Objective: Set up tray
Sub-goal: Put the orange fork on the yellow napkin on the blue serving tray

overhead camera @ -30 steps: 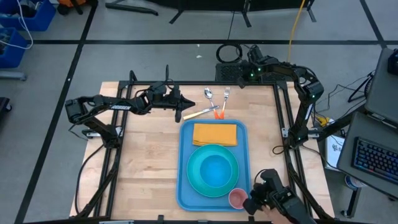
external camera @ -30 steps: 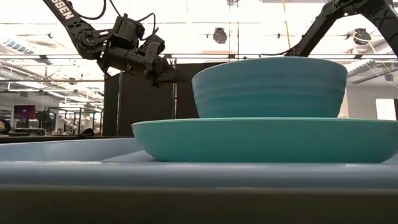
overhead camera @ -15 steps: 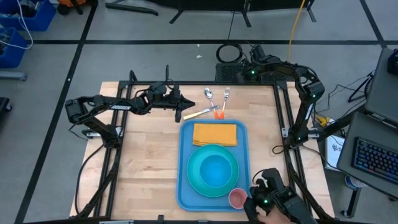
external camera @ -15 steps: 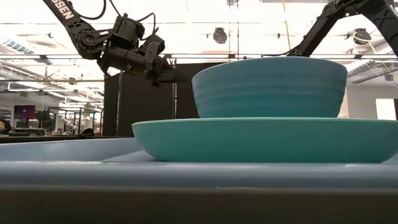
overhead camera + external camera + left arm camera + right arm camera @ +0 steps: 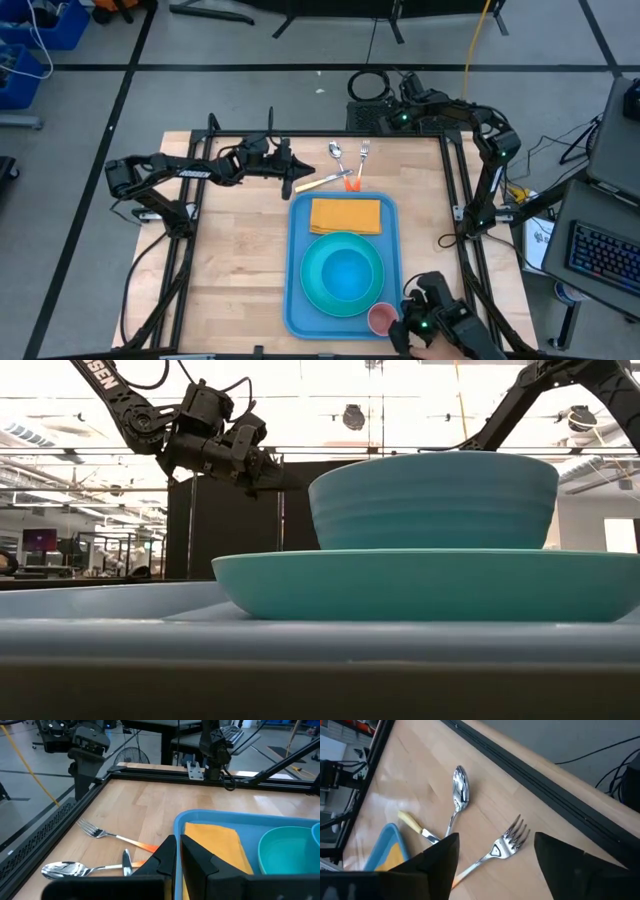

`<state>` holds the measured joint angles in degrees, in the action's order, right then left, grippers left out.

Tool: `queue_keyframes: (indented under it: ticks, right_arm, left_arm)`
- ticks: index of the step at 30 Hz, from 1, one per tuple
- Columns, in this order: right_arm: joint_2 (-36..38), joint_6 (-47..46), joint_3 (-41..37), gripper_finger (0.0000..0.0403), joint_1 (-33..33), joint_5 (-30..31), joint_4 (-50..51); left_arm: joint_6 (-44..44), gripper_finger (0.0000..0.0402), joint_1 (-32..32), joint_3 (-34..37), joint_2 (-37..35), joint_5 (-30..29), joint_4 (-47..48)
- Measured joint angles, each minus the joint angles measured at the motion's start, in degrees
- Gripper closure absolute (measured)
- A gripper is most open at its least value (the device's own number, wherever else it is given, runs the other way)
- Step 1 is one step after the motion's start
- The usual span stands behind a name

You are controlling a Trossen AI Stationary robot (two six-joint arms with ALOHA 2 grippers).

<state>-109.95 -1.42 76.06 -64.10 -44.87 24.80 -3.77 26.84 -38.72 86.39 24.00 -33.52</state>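
The tray (image 5: 341, 266) is big, flat and light blue, with round corners and a low raised edge all the way round. It lies on the wooden table (image 5: 230, 270), a bit toward the right side, with its long sides running from the near edge to the far edge.

Nearest to me, a small pink cup (image 5: 381, 319) stands in the tray's near right corner. Just past the cup sits a round turquoise plate (image 5: 343, 273) with a turquoise bowl (image 5: 433, 499) on top of it. They fill the middle of the tray. Behind them, a folded yellow napkin (image 5: 345, 215) lies flat across the far end of the tray.

Past the tray's far edge, on the bare wood, lie a knife (image 5: 318, 183) with a pale yellow handle, a spoon (image 5: 460, 790) and a fork (image 5: 506, 843) with an orange handle. The knife lies slanted near the tray's far left corner. The spoon and fork lie side by side, close together.

The left gripper (image 5: 297, 170) hangs above the table just beside that far left corner, near the knife. Its fingers (image 5: 167, 857) are nearly closed, with only a thin gap, and hold nothing.

The right gripper (image 5: 495, 851) is up above the far edge of the table, over the spoon and fork. Its fingers are wide apart and empty.
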Motion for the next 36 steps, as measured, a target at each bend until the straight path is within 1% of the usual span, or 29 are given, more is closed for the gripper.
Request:
queue_keyframes:
  ticks: [3, 9, 12, 15, 21, 26, 29, 36]
  right_arm:
    - [-1.2, 0.6, 0.0, 0.0152, 0.1, 1.6, 0.7]
    - [-3.8, 2.2, 0.0, 0.0151, 0.1, 1.4, 0.6]
    - [-3.7, 2.2, 0.0, 0.0151, 0.1, 1.9, -0.4]
    - [-3.7, 2.0, 0.0, 0.0151, 0.5, 4.2, -0.5]
    - [-3.7, 2.3, 0.0, 0.0151, 0.6, 4.4, -0.1]
    - [-3.7, 2.3, 0.0, 0.0151, 2.0, 4.6, -0.3]
    - [-3.7, 2.5, 0.0, 0.0151, 2.8, 5.8, -0.7]
    - [-3.7, 2.6, 0.0, 0.0151, 2.9, 6.0, -0.8]
  left_arm:
    - [0.0, 0.0376, 0.0, 0.0, 0.0, 0.0, 0.0]
    - [0.0, 0.0376, 0.0, 0.0, 0.0, 0.0, 0.0]
    - [0.0, 0.0376, 0.0, 0.0, 0.0, 0.0, 0.0]
    - [0.0, 0.0376, 0.0, 0.0, 0.0, -0.1, 0.0]
    - [0.0, 0.0376, 0.0, 0.0, 0.0, -0.1, -0.1]
    - [-0.1, 0.0376, 0.0, 0.0, 0.0, -0.1, -0.1]
    - [-0.2, 0.0376, 0.0, 0.0, 0.0, -0.1, -0.2]
    - [-0.2, 0.0376, 0.0, 0.0, 0.0, -0.1, -0.2]
